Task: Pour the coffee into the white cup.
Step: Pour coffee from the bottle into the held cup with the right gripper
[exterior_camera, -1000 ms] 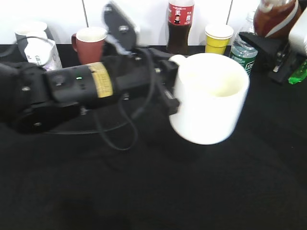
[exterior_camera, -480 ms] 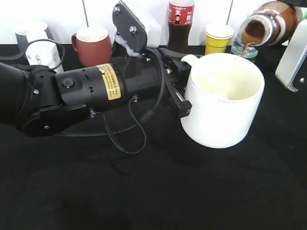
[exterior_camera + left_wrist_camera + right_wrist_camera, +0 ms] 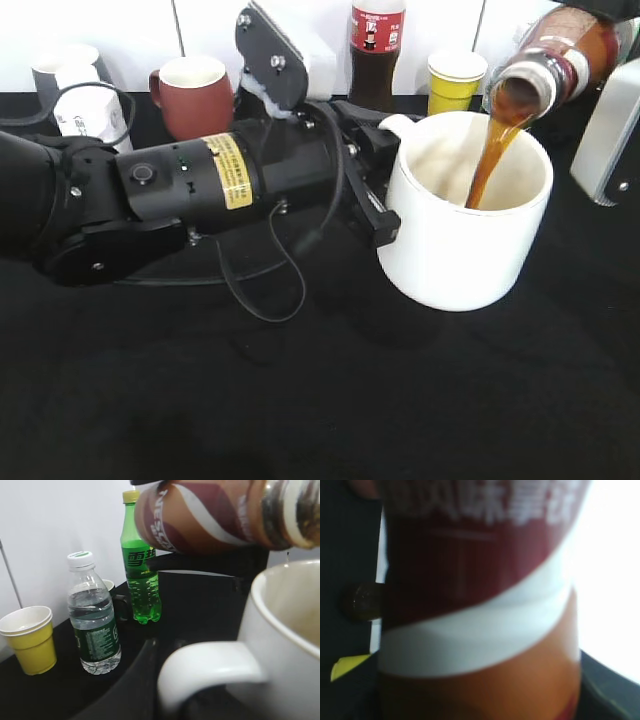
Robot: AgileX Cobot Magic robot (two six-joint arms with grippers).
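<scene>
The white cup is held off the table by its handle in my left gripper, which is shut on it. The Nescafe coffee bottle is tilted mouth-down at the top right, above the cup's far rim. A brown stream of coffee runs from its mouth into the cup. In the left wrist view the bottle hangs just above the cup's rim. The bottle fills the right wrist view; my right gripper holds it, its fingers hidden.
Along the back wall stand a dark red mug, a tall red-labelled dark bottle, a yellow paper cup and white cups. A water bottle and green soda bottle stand behind the cup. The table is black.
The left gripper brought the cup right and steadied it. The bottle tipped further over the rim, and the drip at its mouth grew into a full stream into the cup.
</scene>
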